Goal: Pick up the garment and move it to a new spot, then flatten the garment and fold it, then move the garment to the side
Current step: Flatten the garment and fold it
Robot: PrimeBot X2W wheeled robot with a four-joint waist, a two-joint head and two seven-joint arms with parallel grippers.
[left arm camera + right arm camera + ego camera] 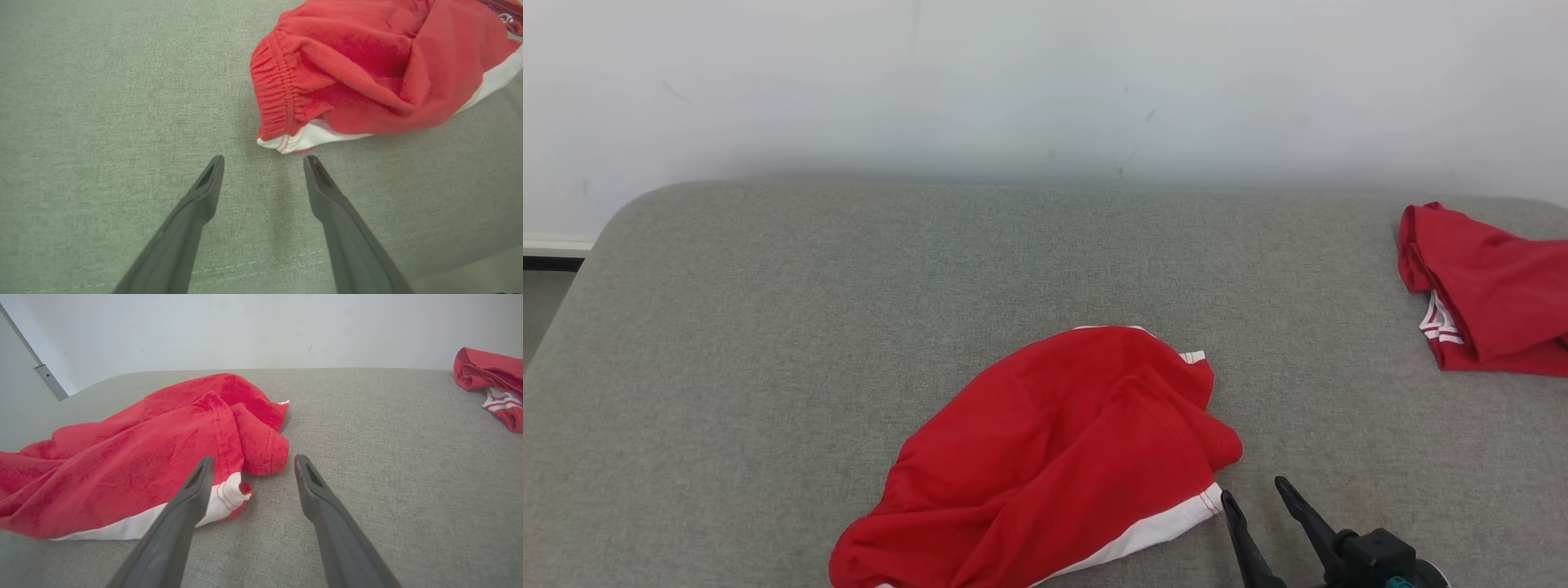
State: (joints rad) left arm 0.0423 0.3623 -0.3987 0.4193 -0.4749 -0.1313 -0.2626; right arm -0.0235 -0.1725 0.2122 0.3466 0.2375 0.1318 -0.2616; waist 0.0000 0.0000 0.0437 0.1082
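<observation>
— Where does the garment (1045,457) lie?
— Crumpled on the grey cushion (768,327). Its long axis runs from near-left to far-right.
— And the grippers?
— The left gripper (264,158) is just before the waistband (278,94) and the right gripper (1252,487) just beside the white hem (1143,535). Both have fingers apart, holding nothing.

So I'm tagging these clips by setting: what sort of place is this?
Probably a plain indoor test room, though a bedroom is possible: a grey fabric-covered pad sits before a bare white wall, with red shorts and a second red garment lying on it.
</observation>
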